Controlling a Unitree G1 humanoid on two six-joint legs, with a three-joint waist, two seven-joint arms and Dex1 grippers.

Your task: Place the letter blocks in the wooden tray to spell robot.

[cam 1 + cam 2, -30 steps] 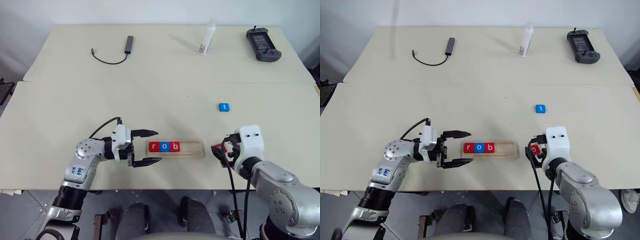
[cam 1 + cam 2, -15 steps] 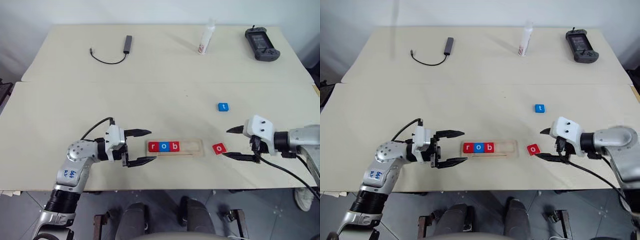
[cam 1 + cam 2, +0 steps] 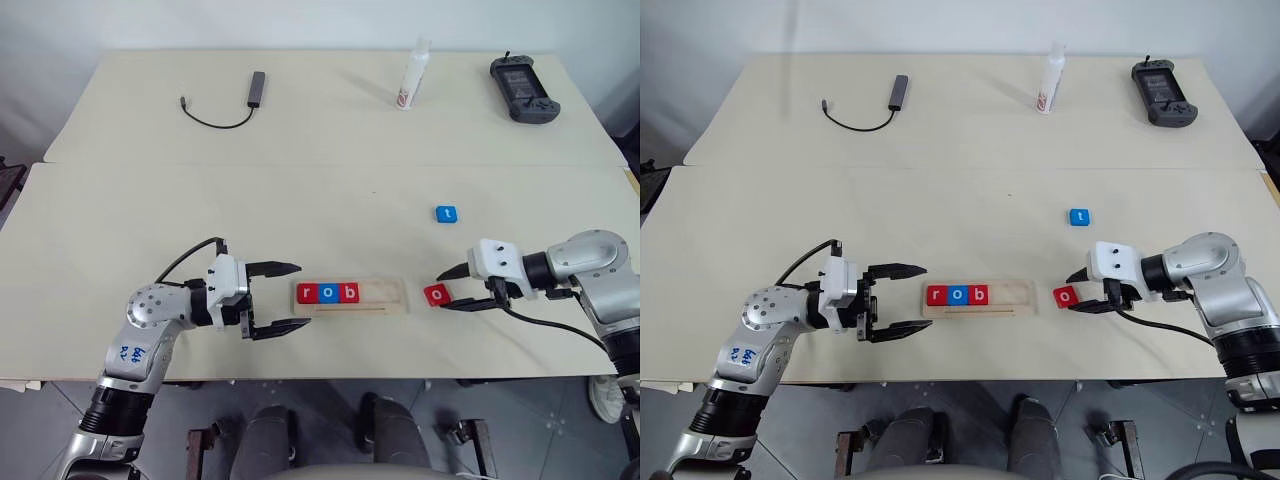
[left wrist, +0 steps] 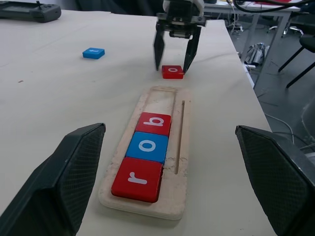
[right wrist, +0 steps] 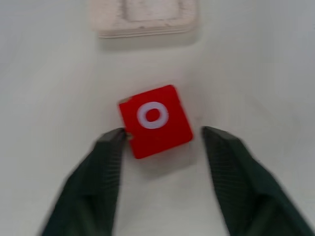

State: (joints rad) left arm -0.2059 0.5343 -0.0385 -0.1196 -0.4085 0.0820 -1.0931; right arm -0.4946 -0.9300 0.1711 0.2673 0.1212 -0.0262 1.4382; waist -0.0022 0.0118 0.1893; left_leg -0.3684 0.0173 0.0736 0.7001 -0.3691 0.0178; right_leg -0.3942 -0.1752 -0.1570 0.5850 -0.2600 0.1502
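Near the bench's front edge the wooden tray point(image 3: 351, 296) holds r, o, b, the left gripper point(image 3: 278, 299) gapes empty beside it, and the right gripper point(image 5: 160, 147) sits half open around the red o block point(image 5: 155, 120), not yet pinching it.

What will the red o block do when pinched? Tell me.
The red o block looks rigid, so it probably won't flex. It lies flat and thin, so the right gripper fingers may slip. One finger touches a corner, so it may twist.
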